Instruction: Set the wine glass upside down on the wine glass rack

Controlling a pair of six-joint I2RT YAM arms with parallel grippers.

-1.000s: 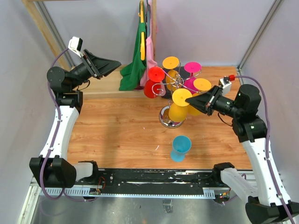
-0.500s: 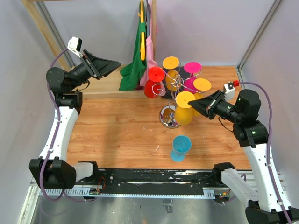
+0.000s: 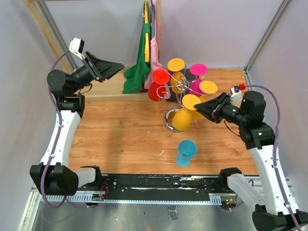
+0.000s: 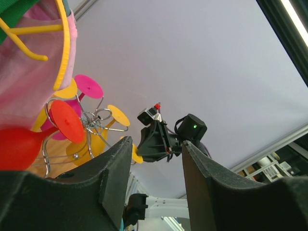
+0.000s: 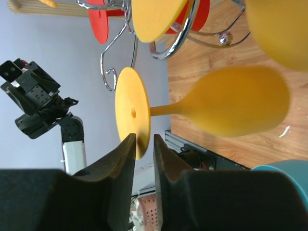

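Note:
The chrome wine glass rack [image 3: 179, 87] stands at the table's back centre and holds red, orange, magenta and yellow glasses upside down. My right gripper [image 3: 199, 107] is at the rack's front right, opening at the foot rim of a yellow wine glass [image 3: 183, 119], whose bowl tilts down-left over the rack's base. In the right wrist view the gripper's fingers are parted at the disc's edge and the glass [image 5: 236, 106] lies sideways, its stem in no loop; a chrome hook [image 5: 109, 72] ends near the disc. My left gripper [image 3: 120, 65] is open and empty, raised at the back left; in its wrist view [image 4: 156, 144] it faces the rack [image 4: 94, 118].
A teal glass [image 3: 186, 150] stands on the wooden table in front of the rack, seen also at the corner of the right wrist view [image 5: 284, 192]. Green and pink cloths [image 3: 140, 67] hang on yellow hangers at the back by a wooden post.
My right gripper has drawn back a little to the right with the yellow glass, and the glass's bowl has swung down-left. The left arm has not moved.

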